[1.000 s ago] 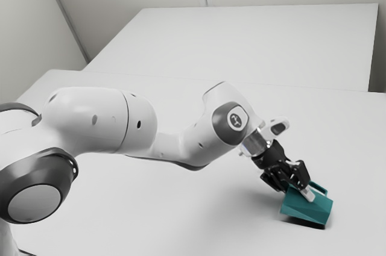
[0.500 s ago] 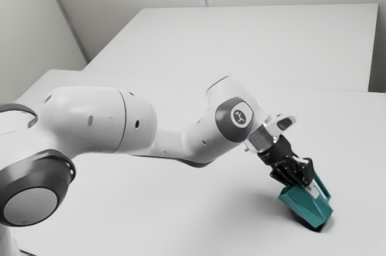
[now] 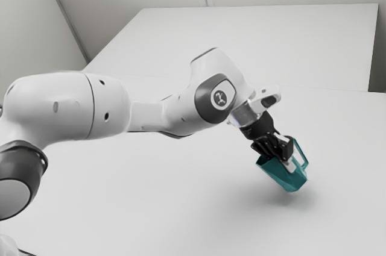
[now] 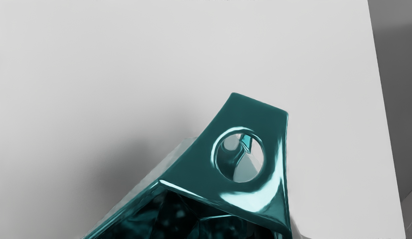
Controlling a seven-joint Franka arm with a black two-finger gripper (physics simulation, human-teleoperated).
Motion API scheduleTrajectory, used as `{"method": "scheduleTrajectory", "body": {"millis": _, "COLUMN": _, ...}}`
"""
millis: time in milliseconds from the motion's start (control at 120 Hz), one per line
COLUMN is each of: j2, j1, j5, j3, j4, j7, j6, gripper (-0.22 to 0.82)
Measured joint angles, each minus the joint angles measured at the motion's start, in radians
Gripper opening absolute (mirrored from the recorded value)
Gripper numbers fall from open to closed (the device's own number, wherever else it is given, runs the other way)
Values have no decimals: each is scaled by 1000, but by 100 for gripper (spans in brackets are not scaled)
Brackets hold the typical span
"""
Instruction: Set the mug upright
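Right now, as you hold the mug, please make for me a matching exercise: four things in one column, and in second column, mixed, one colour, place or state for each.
1. Mug
2. Gripper
3. Table
4. Arm

A. Pale, beneath the mug
B. Reaching in from the exterior view's left
C. Teal and tilted
D. Black, shut on the mug

Pairs: 1-C, 2-D, 3-A, 4-B

The mug is glossy teal and faceted, its handle showing a round hole. It is held tilted in the end effector, above the tabletop — mouth slanting up, base toward the exterior view's lower right.
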Motion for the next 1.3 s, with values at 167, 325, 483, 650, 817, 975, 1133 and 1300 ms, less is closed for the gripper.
{"method": "scheduleTrajectory", "body": {"millis": 167, "j2": -73, "j1": 72, "j5": 214, "j3": 3, "j4": -70, "j7": -42, "j6": -2, "gripper": -18}}
{"method": "scheduleTrajectory", "body": {"millis": 325, "j2": -141, "j1": 153, "j5": 430, "j3": 11, "j4": -139, "j7": -89, "j6": -9, "gripper": -18}}
{"method": "scheduleTrajectory", "body": {"millis": 483, "j2": -157, "j1": 227, "j5": 612, "j3": 18, "j4": -161, "j7": -122, "j6": -26, "gripper": -18}}
{"method": "scheduleTrajectory", "body": {"millis": 650, "j2": -155, "j1": 290, "j5": 755, "j3": 28, "j4": -163, "j7": -142, "j6": -49, "gripper": -18}}
{"method": "scheduleTrajectory", "body": {"millis": 817, "j2": -150, "j1": 367, "j5": 828, "j3": 27, "j4": -164, "j7": -146, "j6": -62, "gripper": -18}}
{"method": "scheduleTrajectory", "body": {"millis": 975, "j2": -111, "j1": 424, "j5": 852, "j3": 27, "j4": -147, "j7": -137, "j6": -64, "gripper": -18}}
{"method": "scheduleTrajectory", "body": {"millis": 1133, "j2": -38, "j1": 459, "j5": 870, "j3": 26, "j4": -105, "j7": -120, "j6": -59, "gripper": -18}}
{"method": "scheduleTrajectory", "body": {"millis": 1300, "j2": 1, "j1": 483, "j5": 883, "j3": 22, "j4": -90, "j7": -102, "j6": -55, "gripper": -18}}
